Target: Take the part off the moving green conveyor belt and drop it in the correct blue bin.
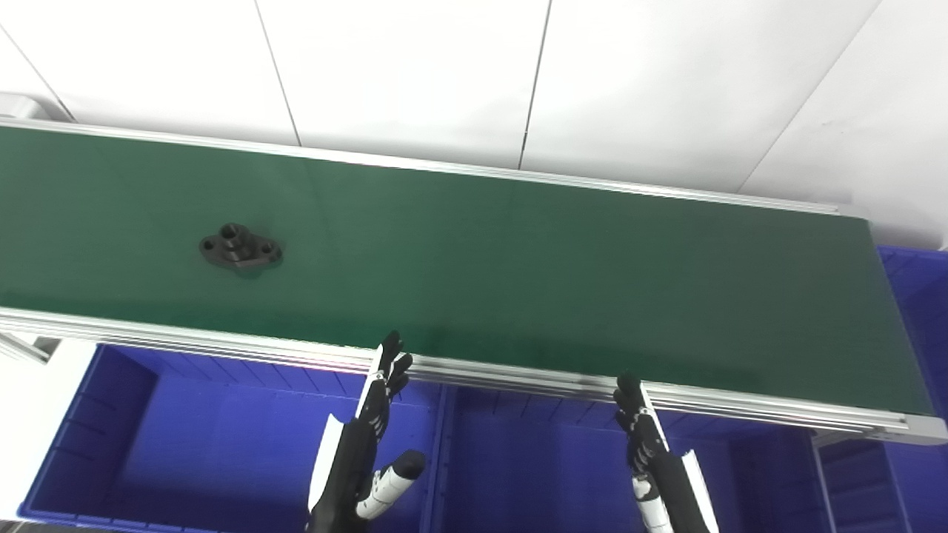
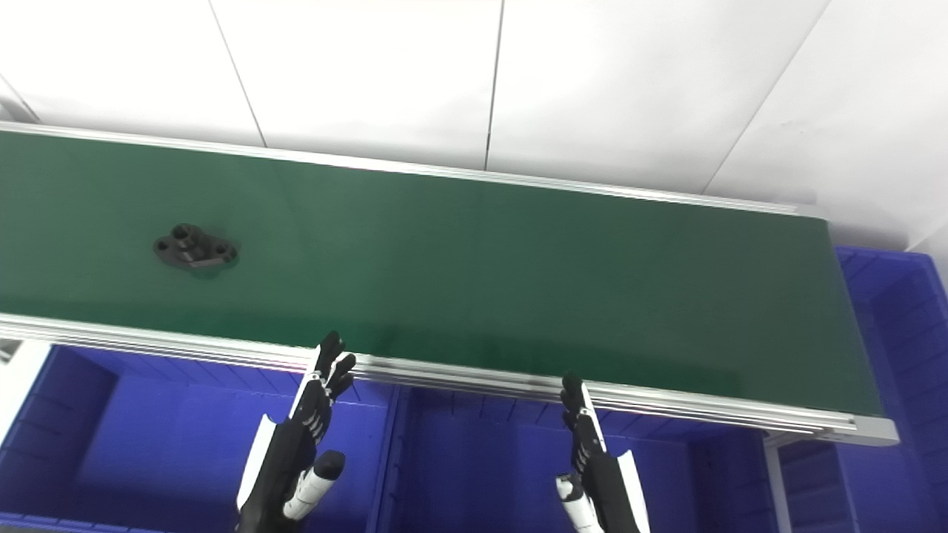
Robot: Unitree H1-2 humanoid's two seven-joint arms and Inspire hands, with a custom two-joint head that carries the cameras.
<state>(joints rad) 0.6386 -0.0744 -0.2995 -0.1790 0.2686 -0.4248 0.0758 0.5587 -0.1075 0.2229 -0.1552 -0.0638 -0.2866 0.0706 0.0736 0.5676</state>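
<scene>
Fingers straight and spread, holding nothing, the left hand [image 1: 366, 444] and right hand [image 1: 652, 459] wait low in the frame over the blue bins [image 1: 222, 437], fingertips at the conveyor belt [image 1: 518, 281] rail. The black part [image 1: 241, 249] lies at middle left on the belt, well apart from both. I judge it the waiting step; next comes a timed reach, likely by the left. No writing is readable.

A white panelled wall [image 1: 415, 66], crossed by thin dark seams, is standing behind everything, evenly lit.
</scene>
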